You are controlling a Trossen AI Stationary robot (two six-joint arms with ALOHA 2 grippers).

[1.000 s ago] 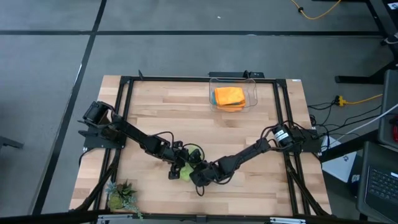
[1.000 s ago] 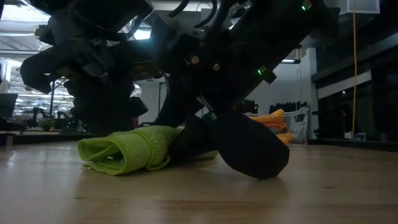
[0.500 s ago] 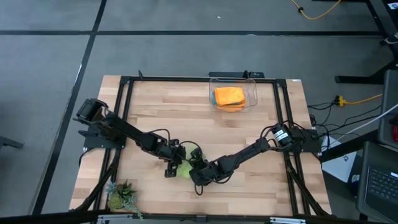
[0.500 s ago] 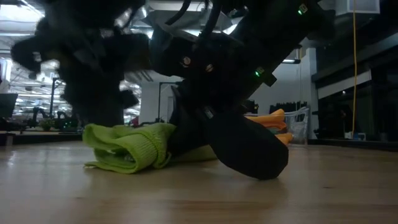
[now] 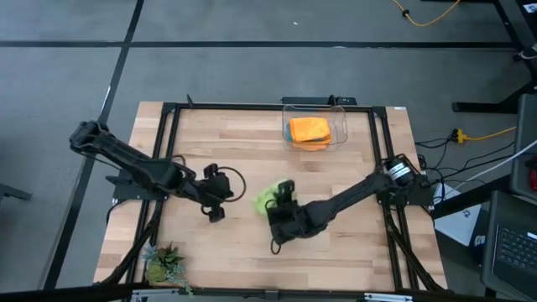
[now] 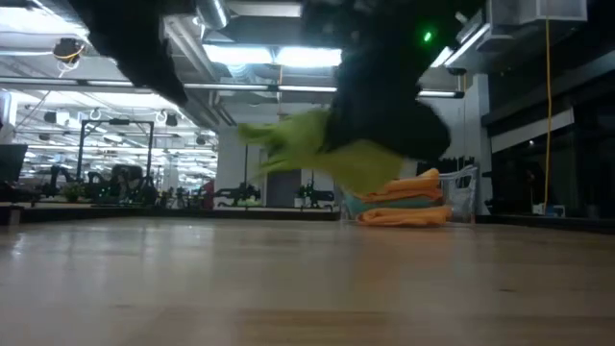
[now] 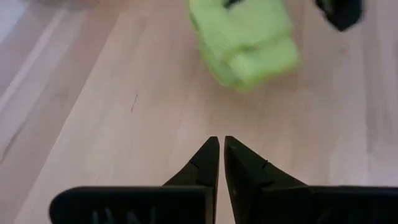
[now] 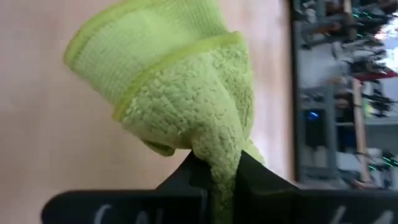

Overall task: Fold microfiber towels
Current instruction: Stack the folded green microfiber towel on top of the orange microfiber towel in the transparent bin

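My right gripper [image 5: 282, 195] is clamped on the lime green towel [image 5: 270, 196] and holds it above the worktop [image 5: 352, 252], near the middle of the surface. The right wrist view shows the detail: the towel [image 8: 180, 93] is a thick, bunched bundle with a looped, fuzzy pile on one face, a finer knit on the other, and a stitched hem along its rounded fold. A pinched wad of it runs down between my two dark fingers [image 8: 186, 177].

In the low view the towel [image 6: 317, 154] hangs clear of the wood as a blurred green mass, with the arm behind it only a dark shape. That view also shows the stack [image 6: 404, 197] in the clear bin [image 6: 463, 192] in layers: orange, a turquoise band, then orange. The high view shows the top orange towel [image 5: 309, 130] and a turquoise edge inside the bin [image 5: 340, 126], which sits at the far edge of the worktop; the lower layers are mostly hidden from above.

My left gripper [image 5: 213, 211] is over the left part of the worktop, apart from the green towel. In the left wrist view its fingertips [image 7: 211, 152] are closed together with only a thin slit between them and hold nothing; the towel [image 7: 245, 40] lies beyond them, out of focus.

A small green plant [image 5: 166, 265] stands at the near left corner, visible in the high view only.
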